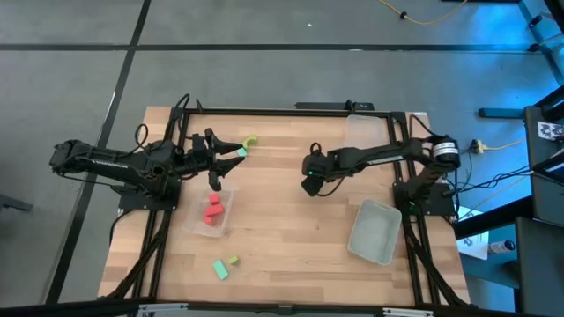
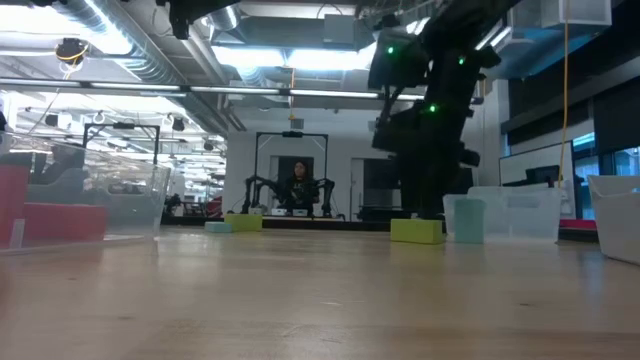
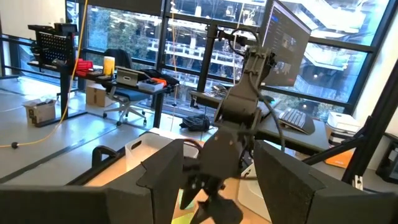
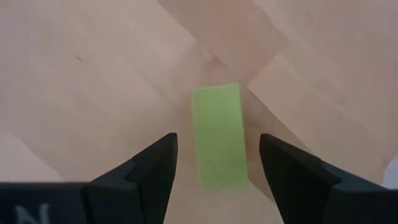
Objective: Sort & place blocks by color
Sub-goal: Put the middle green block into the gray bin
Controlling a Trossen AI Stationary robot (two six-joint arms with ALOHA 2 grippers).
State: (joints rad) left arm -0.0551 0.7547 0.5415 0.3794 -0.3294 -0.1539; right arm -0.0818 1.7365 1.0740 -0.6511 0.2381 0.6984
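Right claw open, hanging straight over a yellow-green block so I can straddle it. Left claw open too (parked behind the red tray).

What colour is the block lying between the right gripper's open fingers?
Yellow-green. The block shows best in the right wrist view, lying on the wooden table.

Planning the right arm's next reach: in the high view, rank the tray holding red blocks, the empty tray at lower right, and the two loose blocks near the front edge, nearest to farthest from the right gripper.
1. Empty tray, right of the right gripper and toward the front.
2. Tray with red blocks, to its left.
3. Loose blocks, front left.
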